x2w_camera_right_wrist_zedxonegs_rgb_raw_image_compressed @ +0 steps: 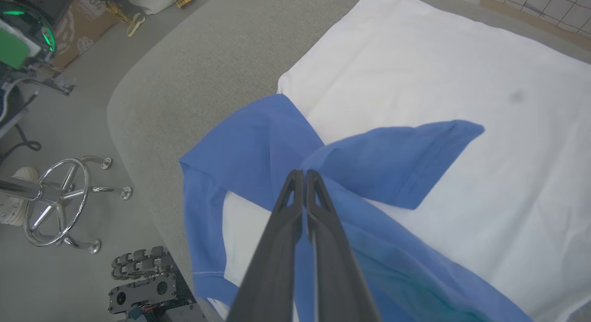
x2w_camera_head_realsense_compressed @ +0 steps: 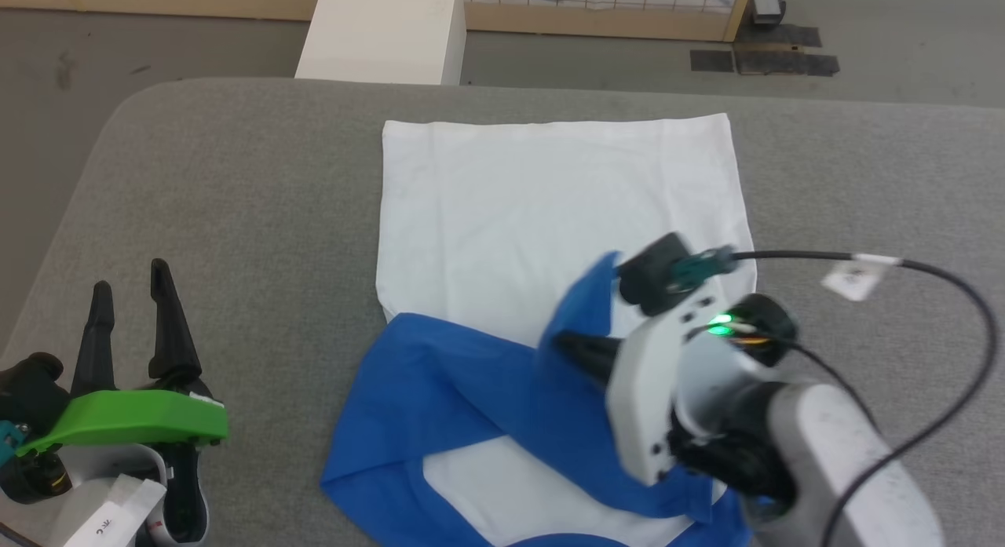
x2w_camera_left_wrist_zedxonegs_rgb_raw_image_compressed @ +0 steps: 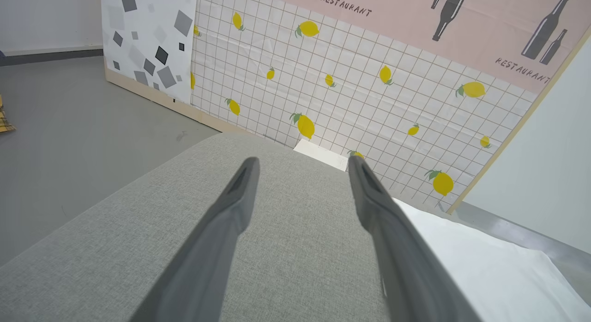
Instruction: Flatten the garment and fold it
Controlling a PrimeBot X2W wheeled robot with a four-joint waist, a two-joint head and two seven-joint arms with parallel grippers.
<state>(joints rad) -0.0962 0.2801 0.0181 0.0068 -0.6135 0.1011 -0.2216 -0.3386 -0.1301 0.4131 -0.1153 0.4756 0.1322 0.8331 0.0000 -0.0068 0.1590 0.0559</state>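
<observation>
Garment [x2w_camera_head_realsense_compressed: 550, 209] lay lengthwise on grey pad [x2w_camera_head_realsense_compressed: 235, 202], hem toward far edge, sleeves toward me. My right gripper [x2w_camera_right_wrist_zedxonegs_rgb_raw_image_compressed: 301, 174] pinched blue sleeve [x2w_camera_right_wrist_zedxonegs_rgb_raw_image_compressed: 397, 160]; left gripper [x2w_camera_head_realsense_compressed: 129, 284] spread apart.

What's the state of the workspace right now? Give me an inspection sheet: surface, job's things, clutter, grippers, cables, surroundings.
Surface: grey fabric-covered table, rounded corners.
Job's things: garment, a white T-shirt, body spread flat toward the far edge; blue sleeves crossed over it at the robot's end.
Clutter: nothing seen on the table.
Grippers: left gripper open, over bare table, apart from the garment; right gripper shut, tips at the blue sleeve fabric, a pinch not confirmed.
Cables: black cable loops from the right wrist, carrying a white tag.
Surroundings: lemon-patterned panel, chrome stool base on the grey floor, white block beyond the far edge.
</observation>
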